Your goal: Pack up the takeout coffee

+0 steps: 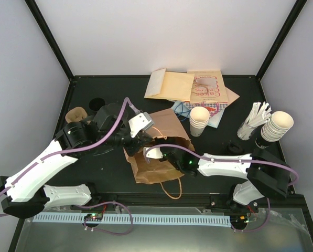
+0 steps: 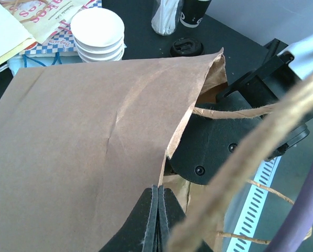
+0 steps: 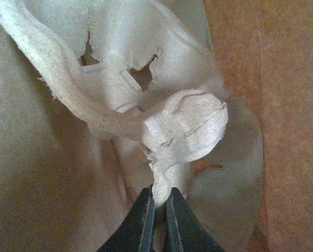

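R claw pinched shut on tab of white moulded-pulp piece, deep inside brown paper bag. L claw clamped on bag's edge, w/ rope handle beside it. Coffee cups visible; stacked on table outside bag. Judged light, thin-walled, crushable: hold mid-wall, gently.

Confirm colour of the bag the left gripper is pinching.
Plain brown paper bag, no print visible. Shows best in the left wrist view.

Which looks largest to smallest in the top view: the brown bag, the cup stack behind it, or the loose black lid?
1. brown bag
2. cup stack
3. black lid
The gaps in size are clear.
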Available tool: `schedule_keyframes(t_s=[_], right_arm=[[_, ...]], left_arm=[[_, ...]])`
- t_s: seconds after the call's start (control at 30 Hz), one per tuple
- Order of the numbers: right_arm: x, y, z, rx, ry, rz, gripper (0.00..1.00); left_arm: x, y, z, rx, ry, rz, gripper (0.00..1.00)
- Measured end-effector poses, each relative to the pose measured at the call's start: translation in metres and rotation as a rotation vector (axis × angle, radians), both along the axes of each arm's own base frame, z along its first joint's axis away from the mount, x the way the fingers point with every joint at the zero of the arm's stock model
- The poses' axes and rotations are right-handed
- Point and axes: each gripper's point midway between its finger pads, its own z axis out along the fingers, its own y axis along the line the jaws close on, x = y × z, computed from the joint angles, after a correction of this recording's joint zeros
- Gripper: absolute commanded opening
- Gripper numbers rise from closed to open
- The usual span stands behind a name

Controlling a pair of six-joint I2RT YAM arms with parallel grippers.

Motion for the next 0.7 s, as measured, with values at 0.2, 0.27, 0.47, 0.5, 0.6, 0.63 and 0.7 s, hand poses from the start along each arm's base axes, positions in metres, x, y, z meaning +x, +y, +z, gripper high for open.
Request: schedule_keyframes(t_s=[0.2, 0.27, 0.47, 0.5, 0.6, 0.63, 0.7], right_arm=[[0.005, 0.006, -0.001, -0.001, -0.015, -0.006, 0.01], [0.009, 0.012, -0.004, -0.018, -0.016, -0.007, 0.01], [0.025, 0.025, -0.017, -0.086, 0.027, -0.018, 0.10], [0.026, 0.025, -0.020, -0.099, 0.037, -0.018, 0.16], [0.021, 0.021, -0.033, -0.144, 0.078, -0.009, 0.38], [0.019, 0.019, -0.037, -0.152, 0.097, -0.009, 0.40], [0.014, 0.015, -0.045, -0.178, 0.130, -0.002, 0.41]], left_arm=[[-0.002, -0.002, -0.001, -0.010, 0.024, -0.012, 0.02], [-0.004, -0.003, 0.000, -0.019, 0.038, -0.020, 0.02], [-0.004, -0.002, -0.001, -0.026, 0.054, -0.016, 0.02], [-0.004, -0.001, -0.002, -0.024, 0.056, -0.012, 0.02], [-0.003, 0.001, -0.007, -0.015, 0.062, -0.005, 0.02], [-0.003, 0.001, -0.007, -0.014, 0.064, -0.003, 0.02], [-0.002, 0.001, -0.008, -0.012, 0.065, -0.002, 0.02]])
